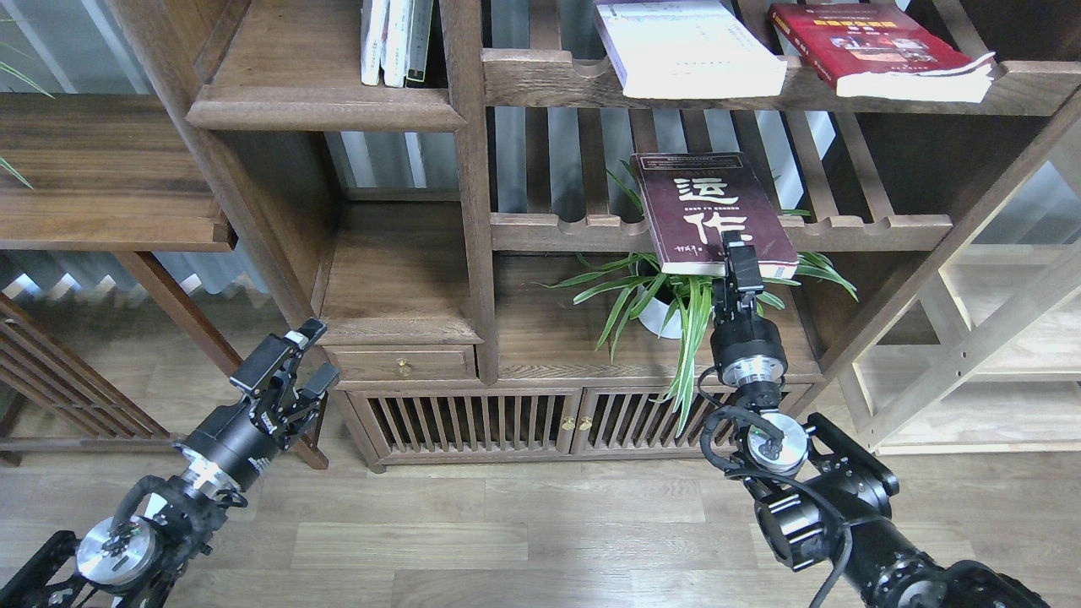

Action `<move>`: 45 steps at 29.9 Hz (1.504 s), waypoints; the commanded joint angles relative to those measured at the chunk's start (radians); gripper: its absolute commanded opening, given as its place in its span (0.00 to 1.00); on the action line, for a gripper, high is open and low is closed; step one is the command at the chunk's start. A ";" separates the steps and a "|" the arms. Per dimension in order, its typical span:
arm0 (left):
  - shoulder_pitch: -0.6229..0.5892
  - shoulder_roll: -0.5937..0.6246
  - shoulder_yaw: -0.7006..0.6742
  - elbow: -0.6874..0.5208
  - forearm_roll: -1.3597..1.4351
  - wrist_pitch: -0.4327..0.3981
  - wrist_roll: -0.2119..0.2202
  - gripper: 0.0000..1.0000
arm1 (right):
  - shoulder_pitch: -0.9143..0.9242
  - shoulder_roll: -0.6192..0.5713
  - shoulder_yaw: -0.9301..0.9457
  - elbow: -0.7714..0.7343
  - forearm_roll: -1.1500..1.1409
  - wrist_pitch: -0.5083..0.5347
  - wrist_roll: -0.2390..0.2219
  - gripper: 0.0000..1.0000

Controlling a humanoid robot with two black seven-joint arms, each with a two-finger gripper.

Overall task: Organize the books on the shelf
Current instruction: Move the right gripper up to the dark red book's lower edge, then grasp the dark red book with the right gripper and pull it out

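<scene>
Two black arms reach up from below. The right gripper [740,255] stands upright at the near edge of the maroon book [711,211], which lies flat on a slatted rack [853,228]; its grip state is unclear. The left gripper [297,365] hangs spread near a small drawer [404,364].

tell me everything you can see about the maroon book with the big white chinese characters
The maroon book is a paperback with a dark maroon cover, two big white Chinese characters, smaller white text lines and a pale page edge along its near side. It lies flat, cover up, on the slatted rack, its near end overhanging the scalloped front rail above the spider plant. The right hand is at its near edge; whether it is gripping cannot be told.
</scene>
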 commanded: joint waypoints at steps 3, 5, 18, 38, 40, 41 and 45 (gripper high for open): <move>0.021 0.021 -0.004 0.002 -0.027 0.000 0.000 0.99 | 0.012 0.000 -0.003 -0.018 0.004 -0.002 -0.001 0.99; 0.026 0.027 -0.004 0.002 -0.027 0.000 0.000 0.99 | 0.020 0.000 -0.003 -0.018 0.004 -0.011 -0.001 0.99; 0.034 0.030 -0.007 0.009 -0.027 0.000 0.000 0.99 | 0.048 0.000 -0.013 -0.027 0.014 -0.048 0.001 0.91; 0.051 0.038 -0.037 0.020 -0.028 0.000 0.000 0.99 | 0.107 0.000 -0.024 -0.092 0.013 -0.050 0.003 0.61; 0.051 0.038 -0.037 0.022 -0.028 0.000 0.000 0.99 | 0.107 0.000 -0.026 -0.093 0.010 -0.048 0.003 0.56; 0.051 0.038 -0.037 0.022 -0.028 0.000 0.000 0.99 | 0.106 0.000 -0.027 -0.093 0.008 -0.048 0.004 0.53; 0.051 0.039 -0.037 0.022 -0.028 0.000 0.000 0.99 | 0.107 0.000 -0.055 -0.095 0.002 -0.047 0.015 0.37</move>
